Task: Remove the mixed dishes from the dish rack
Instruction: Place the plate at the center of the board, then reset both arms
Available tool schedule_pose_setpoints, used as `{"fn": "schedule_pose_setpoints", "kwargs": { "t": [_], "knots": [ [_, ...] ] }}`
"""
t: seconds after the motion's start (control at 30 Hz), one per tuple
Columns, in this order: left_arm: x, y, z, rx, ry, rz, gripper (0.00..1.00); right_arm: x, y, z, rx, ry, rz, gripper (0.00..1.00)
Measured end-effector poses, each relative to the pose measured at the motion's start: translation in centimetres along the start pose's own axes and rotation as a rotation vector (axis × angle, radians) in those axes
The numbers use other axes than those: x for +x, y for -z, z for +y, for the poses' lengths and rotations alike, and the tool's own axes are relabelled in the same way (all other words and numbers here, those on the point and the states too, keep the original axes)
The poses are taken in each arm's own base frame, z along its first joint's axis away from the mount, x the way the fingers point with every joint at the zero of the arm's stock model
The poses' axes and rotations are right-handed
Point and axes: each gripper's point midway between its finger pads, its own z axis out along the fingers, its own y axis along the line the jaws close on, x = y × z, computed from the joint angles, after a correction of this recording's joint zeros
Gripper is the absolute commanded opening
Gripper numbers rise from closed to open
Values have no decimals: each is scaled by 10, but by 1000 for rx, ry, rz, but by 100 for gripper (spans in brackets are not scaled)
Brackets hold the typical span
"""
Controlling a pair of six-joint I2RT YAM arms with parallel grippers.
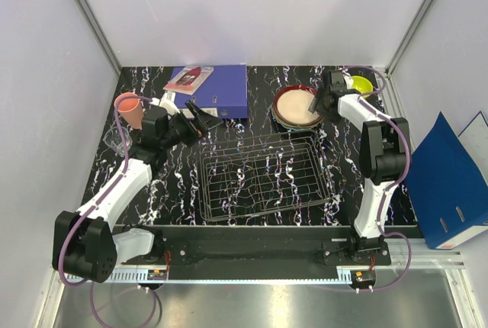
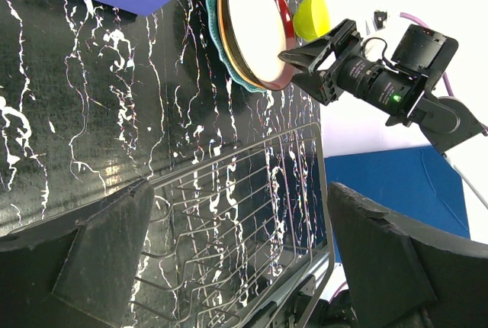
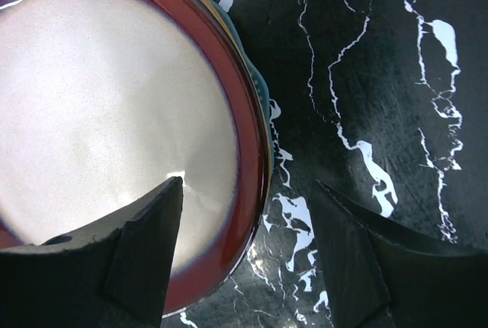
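The right gripper (image 3: 250, 189) has its jaws apart astride the rim of the red-rimmed cream plate (image 3: 107, 114), which is stacked beyond the dish rack (image 1: 267, 213). The left gripper (image 2: 240, 191) gapes empty over the rack. The rack looks bare, so unloading seems finished. The yellow-green bowl (image 1: 361, 84) and salmon-pink cup (image 1: 128, 109) sit on the table. The teal plate (image 2: 214, 34) shows only its edge, and the glass tumbler (image 1: 114, 139) is faint.

Black marbled table (image 1: 259, 84) bears dish rack (image 1: 263, 178), plate stack (image 1: 296, 107), yellow-green bowl (image 1: 360, 84), blue binder (image 1: 219, 90), pink cup (image 1: 130, 108), perhaps a tumbler (image 1: 114, 139).

Top cam overhead, near side; L wrist across dish rack (image 2: 244, 191); R wrist close over red-rimmed cream plate (image 3: 114, 114), in all
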Motion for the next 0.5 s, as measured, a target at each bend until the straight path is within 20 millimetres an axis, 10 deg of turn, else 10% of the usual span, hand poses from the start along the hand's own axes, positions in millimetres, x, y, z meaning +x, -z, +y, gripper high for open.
{"fn": "schedule_pose_setpoints", "kwargs": {
  "t": [0.23, 0.5],
  "knots": [
    [0, 0, 1, -1, -14, 0, 99, -27, 45, 5, -50, -29, -89, 76],
    [-4, 3, 3, -51, -72, -1, 99, -87, 185, 42, -327, -102, -388, 78]
  ]
}}
